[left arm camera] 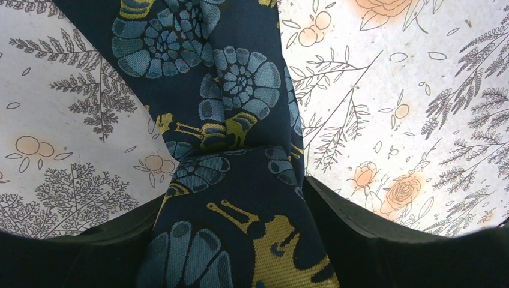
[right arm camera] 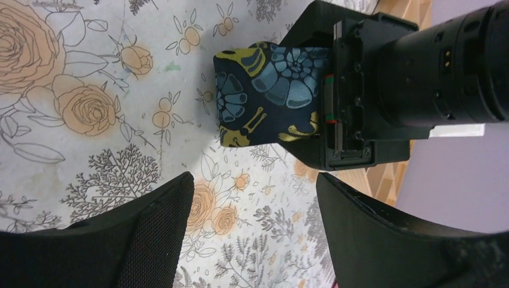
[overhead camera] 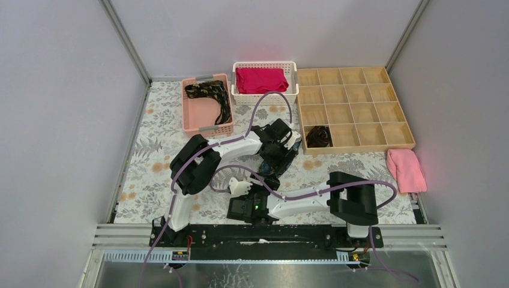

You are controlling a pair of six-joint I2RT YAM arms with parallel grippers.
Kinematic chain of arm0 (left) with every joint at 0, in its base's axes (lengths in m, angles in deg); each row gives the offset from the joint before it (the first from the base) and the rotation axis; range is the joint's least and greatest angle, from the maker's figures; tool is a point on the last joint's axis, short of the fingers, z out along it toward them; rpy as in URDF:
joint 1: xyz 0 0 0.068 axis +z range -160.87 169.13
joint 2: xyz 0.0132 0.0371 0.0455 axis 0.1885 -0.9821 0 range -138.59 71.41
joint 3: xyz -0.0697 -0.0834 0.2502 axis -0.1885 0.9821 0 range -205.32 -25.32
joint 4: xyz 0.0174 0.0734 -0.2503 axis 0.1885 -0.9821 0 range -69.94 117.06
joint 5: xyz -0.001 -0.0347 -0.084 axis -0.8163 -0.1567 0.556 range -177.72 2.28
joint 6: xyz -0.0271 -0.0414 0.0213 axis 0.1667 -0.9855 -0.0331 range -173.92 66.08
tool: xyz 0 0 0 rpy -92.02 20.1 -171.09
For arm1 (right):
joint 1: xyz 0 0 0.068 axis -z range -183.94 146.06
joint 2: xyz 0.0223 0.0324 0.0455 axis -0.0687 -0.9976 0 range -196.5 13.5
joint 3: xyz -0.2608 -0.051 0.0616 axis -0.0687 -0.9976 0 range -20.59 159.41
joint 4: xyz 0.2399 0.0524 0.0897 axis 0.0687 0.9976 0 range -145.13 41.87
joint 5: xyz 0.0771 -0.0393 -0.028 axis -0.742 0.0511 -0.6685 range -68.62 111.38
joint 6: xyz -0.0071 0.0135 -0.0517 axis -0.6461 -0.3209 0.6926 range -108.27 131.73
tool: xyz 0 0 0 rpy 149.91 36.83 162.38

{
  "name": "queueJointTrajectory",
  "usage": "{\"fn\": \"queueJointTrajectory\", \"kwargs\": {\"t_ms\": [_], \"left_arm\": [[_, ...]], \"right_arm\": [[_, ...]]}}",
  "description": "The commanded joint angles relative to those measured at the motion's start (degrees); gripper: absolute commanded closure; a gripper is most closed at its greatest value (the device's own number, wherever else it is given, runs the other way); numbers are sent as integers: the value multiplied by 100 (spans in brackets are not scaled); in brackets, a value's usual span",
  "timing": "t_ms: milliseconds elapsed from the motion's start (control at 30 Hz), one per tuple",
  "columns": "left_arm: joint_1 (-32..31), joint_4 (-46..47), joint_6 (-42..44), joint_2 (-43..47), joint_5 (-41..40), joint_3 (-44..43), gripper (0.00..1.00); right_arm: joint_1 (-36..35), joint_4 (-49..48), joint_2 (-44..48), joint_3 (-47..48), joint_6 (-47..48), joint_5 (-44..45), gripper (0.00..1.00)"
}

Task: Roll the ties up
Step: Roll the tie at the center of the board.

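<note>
1. Pink basket (overhead camera: 192, 117), upper left of the top view: holds a loose dark gold-patterned tie (overhead camera: 211, 95). Its ends are hard to trace.
2. Right tool (right arm camera: 253, 180), centre-low in the top view: fingers spread wide, nothing between them, above the floral surface (overhead camera: 150, 162).
3. White basket (overhead camera: 264, 99), upper centre: holds a folded red cloth (overhead camera: 261, 80).
4. Left tool (left arm camera: 237, 204), centre: clamped on the blue-patterned tie (right arm camera: 267, 93).
   - The arm covers most of this tie from above.
   - Its own camera cuts the fabric off at the top and bottom of the frame.
   - The right wrist view shows only a short folded stub sticking out.
5. Wooden tray (overhead camera: 360, 71), upper right: a coiled tie (overhead camera: 318, 137) sits in the lower-left compartment, too small for its pattern to be read.
6. Pink towel (overhead camera: 406, 170), right edge, lying up against the tray.
</note>
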Motion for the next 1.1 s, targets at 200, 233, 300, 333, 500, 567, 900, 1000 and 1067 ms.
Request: {"fn": "queueJointTrajectory", "kwargs": {"t_ms": [200, 233, 300, 333, 500, 567, 900, 1000, 1067], "left_arm": [[-90, -176, 134, -834, 337, 381, 29], [-89, -176, 138, -841, 352, 381, 29], [-91, -170, 142, -855, 355, 373, 29], [-92, -170, 151, -861, 358, 372, 29], [-91, -181, 173, -858, 358, 376, 29], [-92, -195, 186, -858, 344, 383, 29], [-92, -200, 246, -851, 355, 426, 30], [-81, -224, 248, -857, 352, 427, 30], [-91, -225, 248, -855, 370, 416, 31]], "right_arm": [[-11, -807, -706, 408, 1067, 598, 19], [11, -881, -790, 416, 1144, 598, 19], [93, -981, -962, 433, 1204, 655, 19], [161, -1006, -1043, 435, 1219, 720, 19], [389, -1317, -1425, 372, 1510, 1096, 19], [430, -1410, -1572, 349, 1588, 1296, 19], [607, -1378, -2102, 514, 1615, 1880, 21], [614, -1464, -2102, 457, 1682, 1943, 22], [645, -1367, -2149, 539, 1675, 1889, 23]]}}
